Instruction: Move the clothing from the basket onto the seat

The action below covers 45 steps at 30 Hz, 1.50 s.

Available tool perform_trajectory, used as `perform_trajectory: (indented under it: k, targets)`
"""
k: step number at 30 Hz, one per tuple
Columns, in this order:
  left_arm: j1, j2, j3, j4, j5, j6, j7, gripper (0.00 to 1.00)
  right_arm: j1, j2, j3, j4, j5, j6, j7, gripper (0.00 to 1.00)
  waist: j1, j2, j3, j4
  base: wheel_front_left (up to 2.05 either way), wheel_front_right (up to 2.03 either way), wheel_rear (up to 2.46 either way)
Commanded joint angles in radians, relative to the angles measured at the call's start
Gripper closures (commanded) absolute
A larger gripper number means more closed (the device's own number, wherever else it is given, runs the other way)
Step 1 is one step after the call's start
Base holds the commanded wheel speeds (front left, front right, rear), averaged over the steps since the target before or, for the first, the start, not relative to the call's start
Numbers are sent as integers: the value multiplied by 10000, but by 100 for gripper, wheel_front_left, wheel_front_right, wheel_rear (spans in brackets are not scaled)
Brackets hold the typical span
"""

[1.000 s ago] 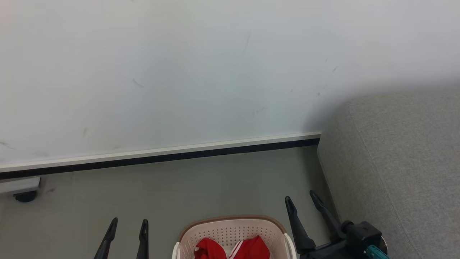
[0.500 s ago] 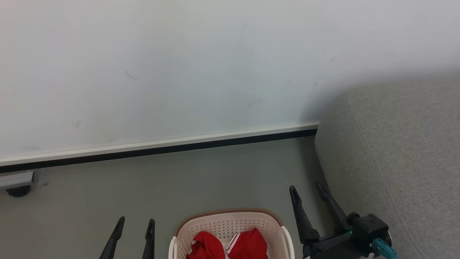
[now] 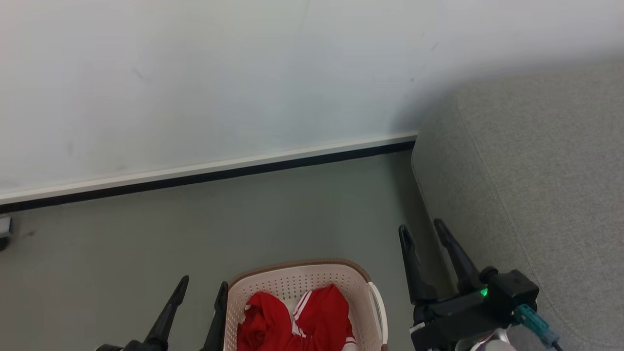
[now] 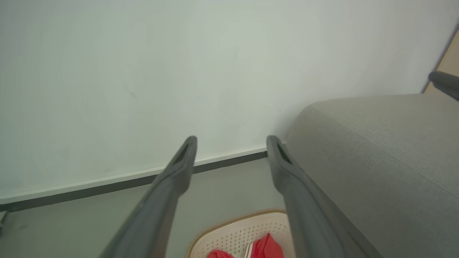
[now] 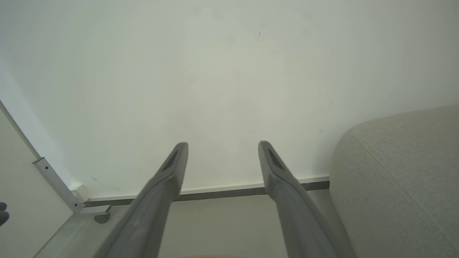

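Scuffed pale wall [image 3: 195, 73]; white skirting [image 3: 209, 168], dark-edged; grey-green floor [image 3: 273, 214].

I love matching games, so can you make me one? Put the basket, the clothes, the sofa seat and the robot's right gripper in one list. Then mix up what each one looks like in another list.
Things:
1. basket
2. clothing
3. seat
4. right gripper

What it looks like:
A. light grey and woven, at the right of the head view
B. red with white stripes, crumpled
C. two dark fingers spread apart, holding nothing
D. cream with little holes and a brown rim

Right pairs: 1-D, 2-B, 3-A, 4-C
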Motion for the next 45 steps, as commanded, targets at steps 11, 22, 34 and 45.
perform_trajectory:
  k: [11, 22, 34, 45]
  targets:
    - [-1562, 371, -386, 729, 488, -407, -20, 0, -1425, 234, -368, -920, -292, 7, -41, 0, -1, 0, 2549, -701, 0, 0, 0]
    - [-3602, 1236, -1228, 1875, 250, -574, -20, 0, -3299, 323, -184, -2760, -298, 8, -27, 0, -1, 0, 5111, -1396, 0, 0, 0]
    - [-5398, 2401, -3126, 4210, -199, -595, -20, 0, -4204, 330, -139, -4324, 7, 8, -24, 0, -1, 0, 6755, -2078, 0, 0, 0]
    - [-7341, 2744, -4893, 5790, -750, -597, -20, 0, -4775, 330, -85, -4951, 377, 8, -25, 0, -1, 0, 8035, -2345, 0, 0, 0]
